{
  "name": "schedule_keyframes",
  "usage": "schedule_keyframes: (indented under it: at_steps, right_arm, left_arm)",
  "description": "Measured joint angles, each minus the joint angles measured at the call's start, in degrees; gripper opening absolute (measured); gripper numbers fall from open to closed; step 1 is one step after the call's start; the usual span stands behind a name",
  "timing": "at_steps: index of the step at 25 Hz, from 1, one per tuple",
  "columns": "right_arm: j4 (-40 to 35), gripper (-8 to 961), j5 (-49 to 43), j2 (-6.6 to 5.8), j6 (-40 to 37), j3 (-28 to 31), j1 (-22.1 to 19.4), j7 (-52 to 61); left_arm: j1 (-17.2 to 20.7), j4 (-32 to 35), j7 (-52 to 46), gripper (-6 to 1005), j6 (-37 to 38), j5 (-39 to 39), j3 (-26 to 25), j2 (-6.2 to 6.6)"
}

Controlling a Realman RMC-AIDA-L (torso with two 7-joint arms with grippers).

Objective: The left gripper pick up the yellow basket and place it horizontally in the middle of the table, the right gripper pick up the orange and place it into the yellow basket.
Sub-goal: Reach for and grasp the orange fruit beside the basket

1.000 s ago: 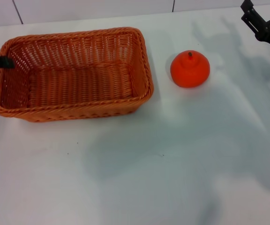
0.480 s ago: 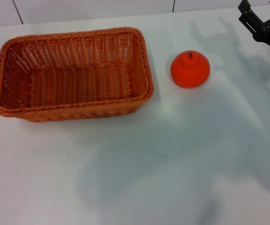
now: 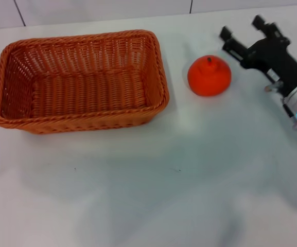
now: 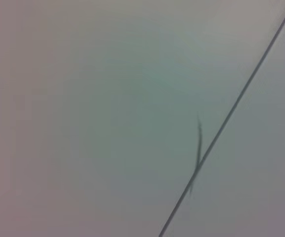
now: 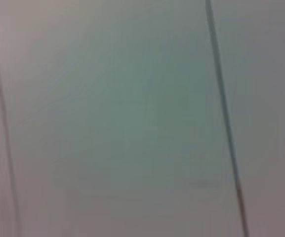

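While spread open w/ nothing held, right hand [image 3: 242, 30] sits just beside orange [image 3: 209, 76], not touching.

The basket [image 3: 81, 81] was orange-brown woven wicker on the white table [image 3: 153, 195]; the orange [image 3: 209, 75] glowed bright orange, dark-stemmed; the right gripper [image 3: 243, 35] was black, its arm silver with a cyan light

Likely a lab test bench: bare white surface [image 3: 153, 195], pale seamed wall panels [image 3: 102, 10] just behind it.
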Motion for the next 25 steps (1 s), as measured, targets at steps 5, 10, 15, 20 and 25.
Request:
schedule_keyframes:
  at_steps: [5, 10, 15, 20, 25]
  right_arm:
    - [0.05, 863, -0.01, 0.17, 2.23, -6.03, -0.17, 1.96]
    - [1.38, 860, 0.0, 0.18, 2.59, -6.57, -0.51, 2.01]
    - [2.08, 857, 0.0, 0.18, 4.47, -6.5, -0.3, 2.03]
    - [2.1, 853, 0.0, 0.04, 6.46, -6.33, 0.13, 2.04]
    - [1.67, 850, 0.0, -0.05, 9.63, -6.33, 0.87, 2.13]
  left_arm:
    - [-0.11, -0.98, 2.13, 890, 0.98, -0.97, -0.98, -0.12]
    - [-0.15, -1.77, 2.79, 890, 0.95, -1.29, -1.04, 0.12]
    - [-0.06, -1.87, 3.11, 890, 0.97, -1.09, -1.04, 0.11]
    - [0.15, -3.07, 3.21, 891, 1.0, -0.95, -0.77, 0.07]
    - [0.17, -3.54, 3.38, 891, 1.06, -0.91, -0.31, 0.13]
